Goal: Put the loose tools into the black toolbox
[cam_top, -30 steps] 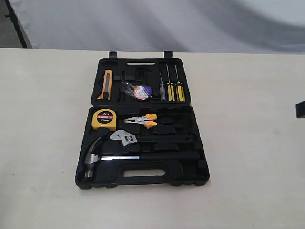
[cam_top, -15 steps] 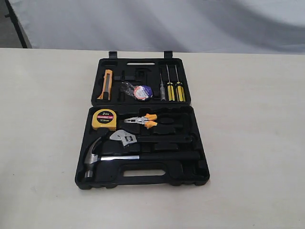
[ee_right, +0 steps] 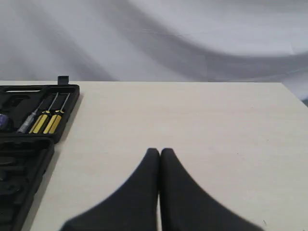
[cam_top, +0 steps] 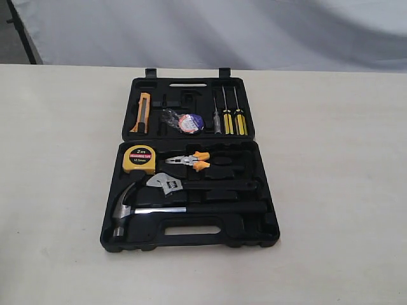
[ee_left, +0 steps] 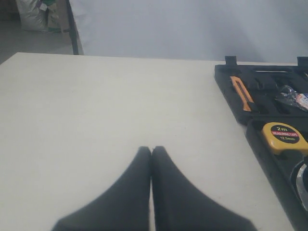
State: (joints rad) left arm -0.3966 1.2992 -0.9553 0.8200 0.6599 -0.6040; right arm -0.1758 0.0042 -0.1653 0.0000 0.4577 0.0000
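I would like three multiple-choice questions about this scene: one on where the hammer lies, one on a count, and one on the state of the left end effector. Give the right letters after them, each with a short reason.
1. In which part of the black toolbox does the claw hammer lie?
A) the near half
B) the far half
C) outside it

2. How many yellow-handled screwdrivers are there?
A) one
B) two
C) four

3. In what state is the left end effector?
A) open
B) shut, empty
C) shut on a tool

Answers:
1 A: it lies along the front of the near half, nearer the camera than the wrench.
2 B: two yellow handles lie side by side in the far half.
3 B: the left wrist view shows it closed on nothing.
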